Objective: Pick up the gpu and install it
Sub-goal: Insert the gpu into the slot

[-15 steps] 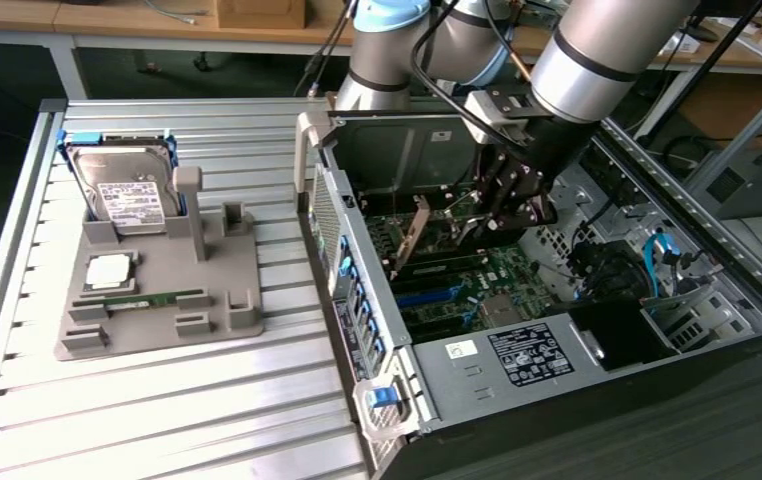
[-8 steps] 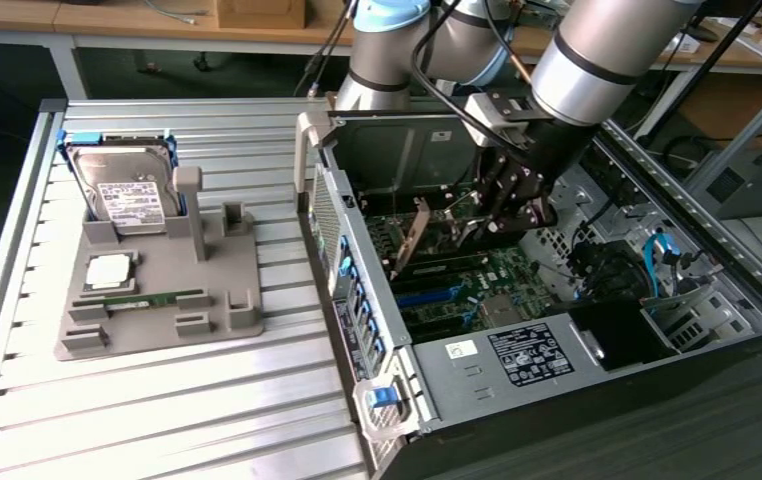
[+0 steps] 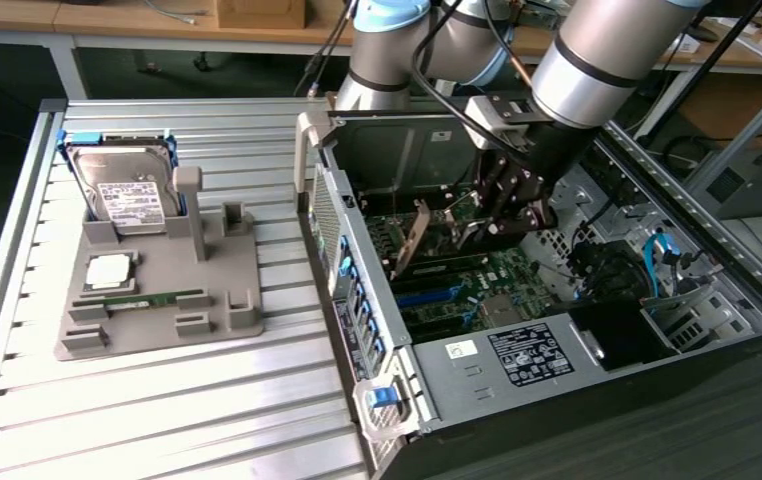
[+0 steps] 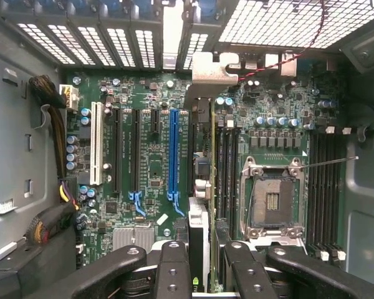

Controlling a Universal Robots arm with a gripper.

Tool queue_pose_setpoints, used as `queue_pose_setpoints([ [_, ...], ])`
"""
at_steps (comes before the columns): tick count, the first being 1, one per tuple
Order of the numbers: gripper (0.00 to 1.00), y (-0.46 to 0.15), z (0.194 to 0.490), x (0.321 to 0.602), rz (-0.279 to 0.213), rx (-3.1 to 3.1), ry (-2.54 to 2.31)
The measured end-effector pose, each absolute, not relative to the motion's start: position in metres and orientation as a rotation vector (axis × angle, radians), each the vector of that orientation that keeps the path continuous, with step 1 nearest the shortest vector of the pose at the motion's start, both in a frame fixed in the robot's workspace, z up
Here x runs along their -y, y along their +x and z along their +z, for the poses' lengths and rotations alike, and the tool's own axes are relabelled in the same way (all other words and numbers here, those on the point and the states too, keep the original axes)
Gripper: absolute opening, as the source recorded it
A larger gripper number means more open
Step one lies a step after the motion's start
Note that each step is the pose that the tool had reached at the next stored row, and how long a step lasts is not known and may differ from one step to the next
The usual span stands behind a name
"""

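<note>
Black fingers [image 4: 174, 274] of my end effector [image 4: 199, 274] filled the foreground of the wrist view, clamped on the gpu [image 4: 199, 205], which stood edge-on between them with its silvery bracket [image 4: 210, 70] at the far end against the rear slot covers [image 4: 121, 37]. Directly beneath the end effector lay the motherboard [image 4: 149, 168] inside the open computer case [image 3: 354, 300], the card hanging just beside the blue slot [image 4: 173, 152]. I judged the card light and stiff but fragile, best pinched by its top edge, clear of the components.
</note>
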State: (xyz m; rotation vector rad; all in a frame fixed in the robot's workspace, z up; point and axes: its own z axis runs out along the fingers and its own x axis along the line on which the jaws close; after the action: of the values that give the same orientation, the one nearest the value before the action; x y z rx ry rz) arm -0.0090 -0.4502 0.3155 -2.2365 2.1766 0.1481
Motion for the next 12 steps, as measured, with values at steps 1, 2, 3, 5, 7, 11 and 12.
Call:
queue_pose_setpoints([
  [1, 0.27, -0.0090, 0.3153, 0.4506, 0.148, -2.177, -2.237],
  [2, 0.27, -0.0090, 0.3150, 0.4509, 0.148, -2.177, -2.236],
  [3, 0.27, -0.0090, 0.3149, 0.4513, 0.148, -2.177, -2.237],
  [5, 0.27, -0.0091, 0.3146, 0.4518, 0.148, -2.177, -2.237],
  [7, 0.27, -0.0091, 0.3143, 0.4523, 0.148, -2.177, -2.237],
  [11, 0.27, -0.0092, 0.3137, 0.4533, 0.148, -2.177, -2.237],
  [12, 0.27, -0.0092, 0.3133, 0.4538, 0.148, -2.177, -2.237],
])
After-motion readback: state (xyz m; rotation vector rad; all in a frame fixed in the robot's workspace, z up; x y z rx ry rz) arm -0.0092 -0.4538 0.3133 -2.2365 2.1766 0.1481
